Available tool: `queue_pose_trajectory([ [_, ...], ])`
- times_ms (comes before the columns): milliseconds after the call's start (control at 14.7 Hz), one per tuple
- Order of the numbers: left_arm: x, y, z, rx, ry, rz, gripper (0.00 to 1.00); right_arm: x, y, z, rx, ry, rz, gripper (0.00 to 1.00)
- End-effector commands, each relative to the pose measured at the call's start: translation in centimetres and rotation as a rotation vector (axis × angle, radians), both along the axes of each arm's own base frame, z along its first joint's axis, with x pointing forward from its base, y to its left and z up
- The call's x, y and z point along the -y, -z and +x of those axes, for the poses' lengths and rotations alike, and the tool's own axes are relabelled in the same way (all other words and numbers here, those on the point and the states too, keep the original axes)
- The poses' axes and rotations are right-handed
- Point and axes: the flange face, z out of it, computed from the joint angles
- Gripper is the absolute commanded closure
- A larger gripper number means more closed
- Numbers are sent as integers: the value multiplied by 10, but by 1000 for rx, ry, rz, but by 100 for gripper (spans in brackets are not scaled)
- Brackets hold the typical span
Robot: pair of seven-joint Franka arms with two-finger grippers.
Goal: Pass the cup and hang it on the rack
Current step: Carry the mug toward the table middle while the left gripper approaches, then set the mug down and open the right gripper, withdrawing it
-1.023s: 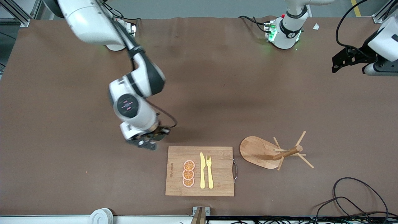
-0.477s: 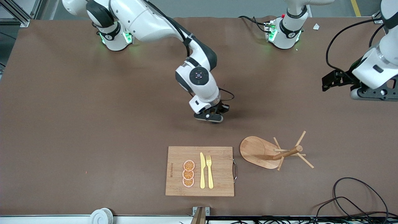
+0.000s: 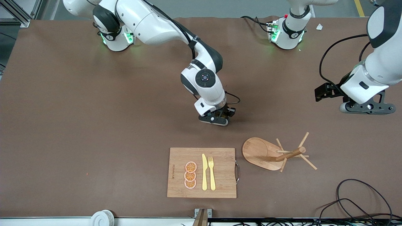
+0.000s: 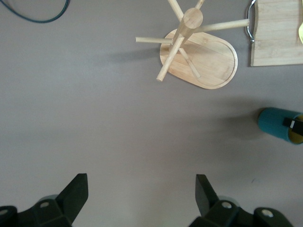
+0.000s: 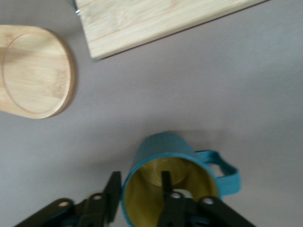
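Two steps left: the handover and the hanging were both judged undone; only the pickup looked finished.
Cup: the cup (image 5: pixel 173 182) stood with its rim loose between the fingers, one finger inside the yellow hollow and one outside, over the middle of the table, handle free to one side.
Right gripper: the right gripper (image 3: pixel 216 118) was opening around that rim, leaving the cup on the cloth, well away from every table edge.
Rack: the rack (image 3: pixel 273 154) stood unloaded, all pegs bare, between the middle and the table edge nearest the front camera.
Left gripper: the left gripper (image 4: pixel 139 191) had its fingers spread wide and held nothing, hovering toward the left arm's end of the table.
Board: the cutting board (image 3: pixel 202 172) lay beside the rack, by the same edge.
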Motion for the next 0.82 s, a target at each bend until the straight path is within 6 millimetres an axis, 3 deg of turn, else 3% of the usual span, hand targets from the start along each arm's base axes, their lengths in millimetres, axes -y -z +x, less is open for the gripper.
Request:
queue_pose_trajectory([
  [0, 30, -2, -2, 6, -102, 2, 0, 24, -30, 17, -18, 34, -44, 0],
  [136, 46, 5, -3, -3, -153, 10, 0, 49, -68, 40, 15, 73, -18, 0],
  [273, 64, 16, -3, -16, -206, 23, 0, 112, -119, 78, -5, 133, -18, 0],
  [341, 73, 17, -4, -5, -239, 26, 0, 133, -129, 85, -16, 87, -46, 0],
  [477, 99, 29, -2, 10, -329, 26, 0, 204, -185, 113, 34, 23, -49, 0],
  [614, 140, 54, -6, 4, -399, 62, 0, 269, -197, 126, -5, -21, -88, 0],
  [682, 154, 60, -7, 35, -426, 82, 0, 313, -211, 137, 2, -35, -93, 0],
  [750, 170, 71, -7, 55, -469, 104, 0, 343, -222, 138, -7, -56, -104, 0],
])
